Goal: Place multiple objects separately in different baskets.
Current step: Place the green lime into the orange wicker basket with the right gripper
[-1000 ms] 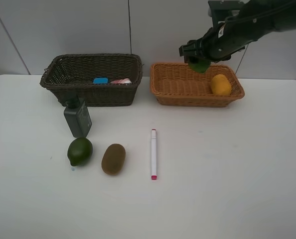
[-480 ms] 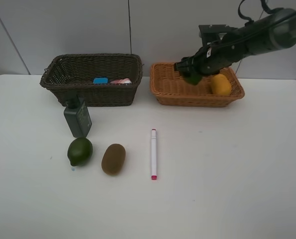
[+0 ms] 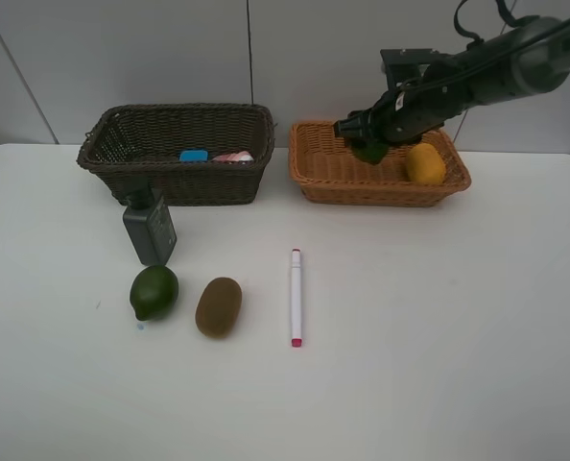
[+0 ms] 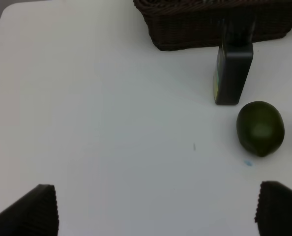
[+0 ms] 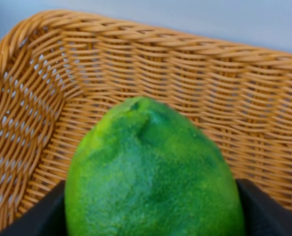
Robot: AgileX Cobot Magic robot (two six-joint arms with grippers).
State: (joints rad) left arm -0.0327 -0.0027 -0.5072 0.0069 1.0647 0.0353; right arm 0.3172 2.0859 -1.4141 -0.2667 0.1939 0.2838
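My right gripper (image 3: 367, 142) is shut on a green round fruit (image 3: 368, 152) and holds it low inside the light tan basket (image 3: 381, 192), left of the orange mango (image 3: 425, 163). In the right wrist view the fruit (image 5: 151, 172) fills the space between the dark fingers (image 5: 264, 211). The dark brown basket (image 3: 175, 182) holds the blue eraser (image 3: 194, 155) and the pink bottle (image 3: 233, 157). On the table lie the dark green bottle (image 3: 150, 229), a second green fruit (image 3: 154, 292), the kiwi (image 3: 219, 306) and the marker (image 3: 296, 297). My left gripper (image 4: 156, 211) stands open above the table.
The left wrist view shows the dark green bottle (image 4: 233, 73) upright against the dark basket (image 4: 210, 24), with the green fruit (image 4: 260, 128) beside it. A white wall stands behind both baskets.
My right gripper has come down with the green fruit from above the tan basket's back rim into the basket. Nothing on the table has moved.
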